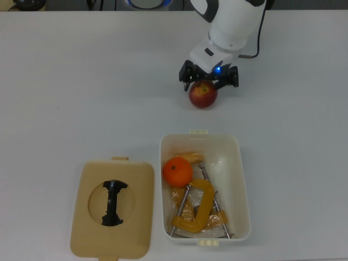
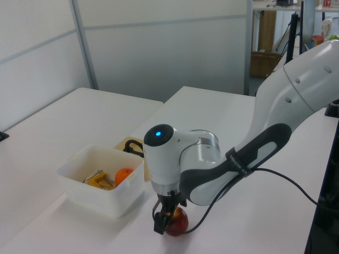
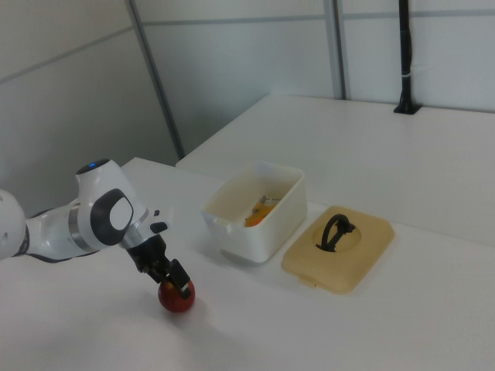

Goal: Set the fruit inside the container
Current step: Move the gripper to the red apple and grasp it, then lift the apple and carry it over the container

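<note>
White tabletop (image 1: 81,81): bears all items listed

Red-and-yellow round apple (image 1: 203,95): sits on the tabletop, outside the tub, beyond its short end at the top view's top; in the right view it lies at the right view's left of the tub

Black two-finger gripper (image 1: 209,83) on white robot arm (image 1: 234,22): lowered over the apple, fingers spread and straddling it, one on each side; whether the pads press the skin cannot be told

White rectangular plastic tub (image 1: 242,179): open, rounded corners, cream latch tab at each short end; stands near the apple, apart from it

Bright orange round mandarin (image 1: 178,171): inside the tub, against the wall on the top view's left

Yellow metal C-clamp (image 1: 194,209): inside the tub, just beside the mandarin

Flat tan lid with black handle (image 1: 112,207): lies on the tabletop just beside the tub, on the top view's left
</note>
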You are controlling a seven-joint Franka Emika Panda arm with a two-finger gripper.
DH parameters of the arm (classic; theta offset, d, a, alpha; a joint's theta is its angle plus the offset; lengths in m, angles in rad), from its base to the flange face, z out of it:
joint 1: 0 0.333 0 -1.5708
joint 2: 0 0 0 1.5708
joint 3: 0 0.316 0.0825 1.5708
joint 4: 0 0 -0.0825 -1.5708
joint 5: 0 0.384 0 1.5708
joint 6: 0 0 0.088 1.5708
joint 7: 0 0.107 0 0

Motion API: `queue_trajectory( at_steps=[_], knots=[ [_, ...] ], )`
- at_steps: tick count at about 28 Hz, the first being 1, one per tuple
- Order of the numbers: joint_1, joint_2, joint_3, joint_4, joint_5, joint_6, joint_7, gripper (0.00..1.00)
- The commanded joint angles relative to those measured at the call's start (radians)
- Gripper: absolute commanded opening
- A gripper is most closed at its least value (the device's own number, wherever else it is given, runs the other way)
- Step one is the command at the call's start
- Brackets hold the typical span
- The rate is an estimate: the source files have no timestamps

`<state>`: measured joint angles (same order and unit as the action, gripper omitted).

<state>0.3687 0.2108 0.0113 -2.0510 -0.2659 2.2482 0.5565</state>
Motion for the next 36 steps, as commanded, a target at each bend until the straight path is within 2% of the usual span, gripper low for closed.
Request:
queue_trajectory(
  at_steps=[1, 6, 7, 8, 9, 10, 16, 19, 21, 22, 26, 27, 31, 32, 36],
  knots=[
    [-0.007, 0.036, 0.033, -0.014, -0.036, 0.045, 0.051, 1.0],
    [-0.007, 0.067, 0.038, -0.009, -0.053, 0.064, 0.069, 1.0],
    [-0.007, 0.074, 0.038, -0.008, -0.064, 0.065, 0.075, 0.86],
    [-0.007, 0.078, 0.038, -0.006, -0.068, 0.067, 0.076, 0.63],
    [-0.008, 0.081, 0.038, -0.005, -0.07, 0.073, 0.077, 0.27],
    [-0.008, 0.081, 0.038, 0.0, -0.07, 0.077, 0.083, 0.0],
    [-0.037, 0.061, 0.036, 0.046, -0.064, 0.073, 0.103, 0.0],
    [-0.069, 0.03, 0.032, 0.11, -0.044, 0.051, 0.103, 0.0],
    [-0.086, 0.032, 0.032, 0.167, -0.02, 0.038, 0.103, 0.0],
    [-0.105, 0.036, 0.032, 0.222, 0.009, 0.025, 0.1, 0.0],
    [-0.134, 0.042, 0.029, 0.311, 0.04, 0.014, 0.083, 0.0],
    [-0.149, 0.047, 0.029, 0.353, 0.054, 0.011, 0.085, 0.0],
    [-0.163, 0.082, 0.027, 0.443, 0.094, 0.014, 0.095, 0.0],
    [-0.174, 0.114, 0.026, 0.483, 0.108, 0.019, 0.111, 0.0],
    [-0.189, 0.197, 0.024, 0.572, 0.088, 0.027, 0.164, 0.0]
  ],
)
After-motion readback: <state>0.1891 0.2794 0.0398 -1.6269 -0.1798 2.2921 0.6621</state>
